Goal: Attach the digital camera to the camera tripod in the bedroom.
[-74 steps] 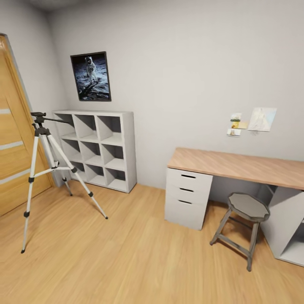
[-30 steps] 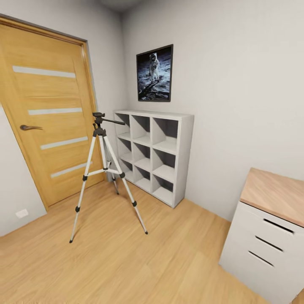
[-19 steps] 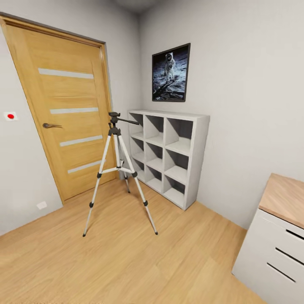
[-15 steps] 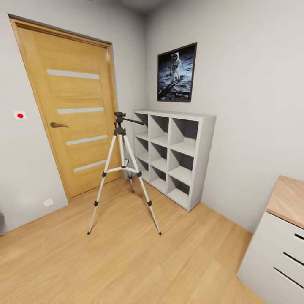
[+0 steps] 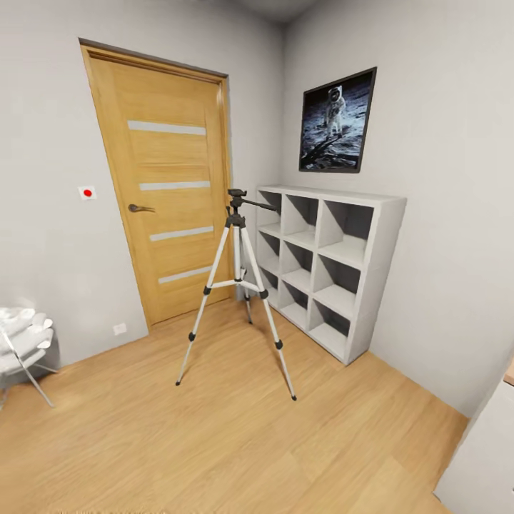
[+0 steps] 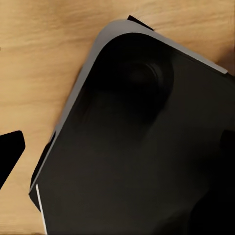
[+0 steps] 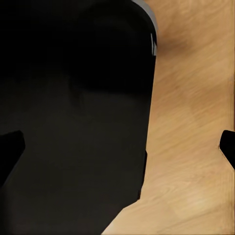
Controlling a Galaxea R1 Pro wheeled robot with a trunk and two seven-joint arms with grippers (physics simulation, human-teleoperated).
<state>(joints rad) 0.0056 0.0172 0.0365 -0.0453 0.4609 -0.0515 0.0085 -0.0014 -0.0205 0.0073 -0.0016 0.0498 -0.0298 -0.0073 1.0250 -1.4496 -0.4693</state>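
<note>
The tripod stands on the wood plank floor near the room's corner, in front of the door and just beside the white shelf unit. Its three silver legs are spread wide, each with black joints partway down and a black foot on the planks; thin silver braces link the legs to the centre column. On top sits a black head with a long black handle reaching toward the shelf unit. The head's top carries nothing. A framed astronaut picture hangs on the grey wall above the shelves, and a small white plate with a red dot sits on the wall beside the door. A white piece of furniture with thin metal legs shows at the left edge. Both wrist views look down on the floor past a large dark rounded body, the robot's base as far as I can tell, with a dark fingertip at the side of the left view and fingertips at both sides of the right. The right gripper's fingers stand wide apart with nothing between them; whether the left gripper is spread or closed I cannot tell.
</note>
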